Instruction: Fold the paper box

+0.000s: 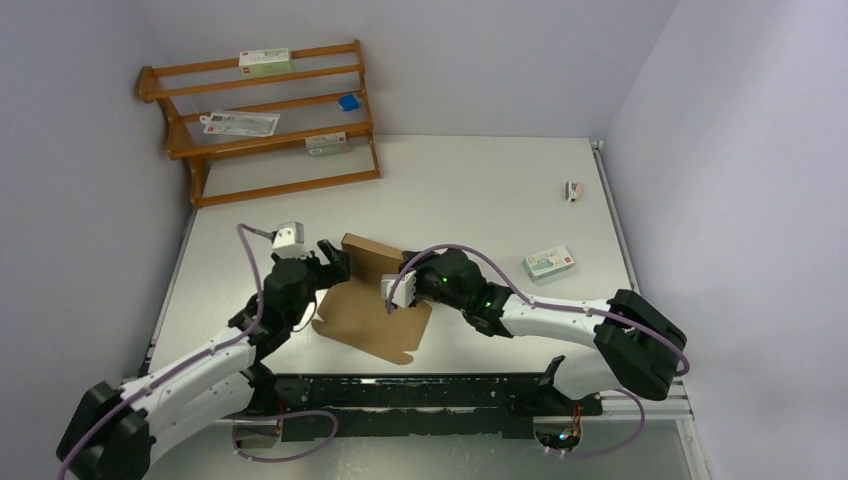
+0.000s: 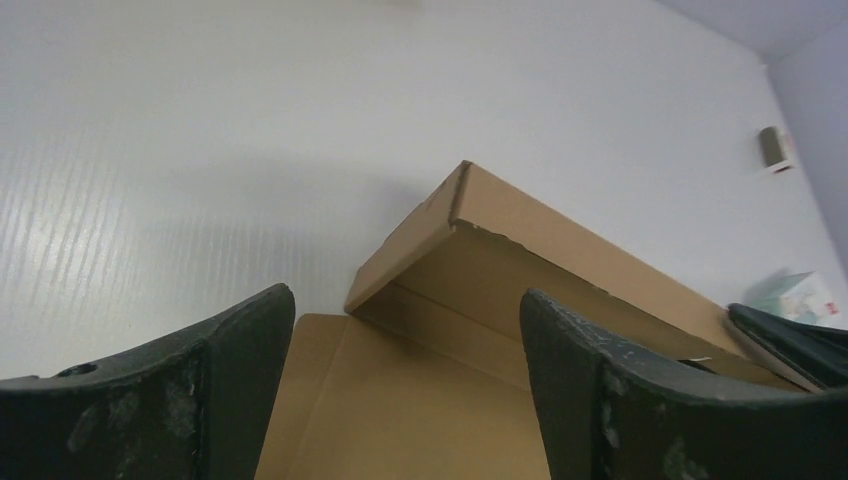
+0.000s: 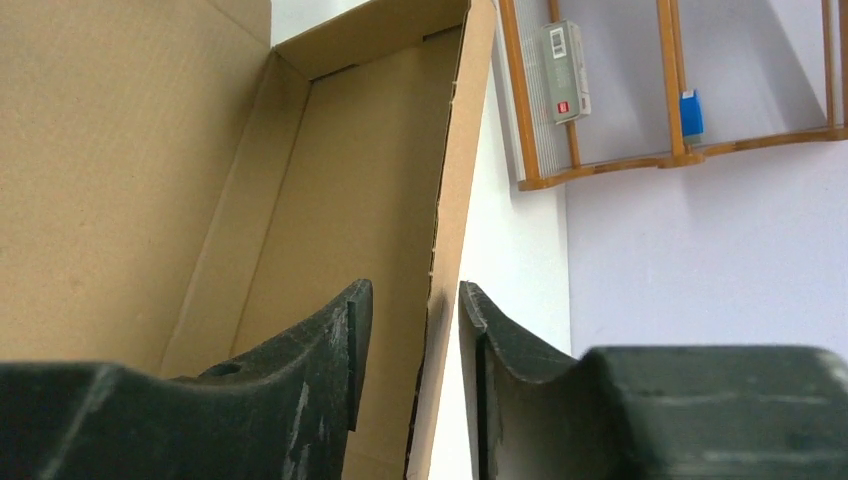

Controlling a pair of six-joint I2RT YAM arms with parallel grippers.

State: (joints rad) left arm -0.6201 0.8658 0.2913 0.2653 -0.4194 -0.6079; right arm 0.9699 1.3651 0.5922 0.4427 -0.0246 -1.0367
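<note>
You are working with the paper box [image 1: 368, 300], a plain brown corrugated cardboard die-cut sheet, which is lying in the middle of the flat white table [image 1: 480, 190], just ahead of both arms. Its far long wall is standing upright while the near panel is lying flat, so I judge the folding to be only partly done.

Your left gripper [image 2: 405, 293] is hanging wide open over the flat panel at the box's left end. It is gripping nothing, and its dark fingers [image 2: 230, 380] are pointing toward the raised corner. Your right gripper [image 3: 414, 290] is straddling the top edge of the upright wall, one finger inside the box and one outside. Slivers of gap are showing on both sides, so I cannot tell whether it is pinching the board or merely bracketing it.

You are probably dealing with something light and fairly stiff, bending willingly only along its scored creases and likely springing back once freed. On this smooth table it is also likely to skate away under a sideways push. Taking the wall by its top edge, close to a corner crease, looks the soundest hold, with the left fingers pressing the flat panel down. Squeezing hard risks crushing the fluting.

The orange-brown wooden rack [image 1: 265, 120] and the small white printed carton [image 1: 548, 262] are sitting well apart from the work.
</note>
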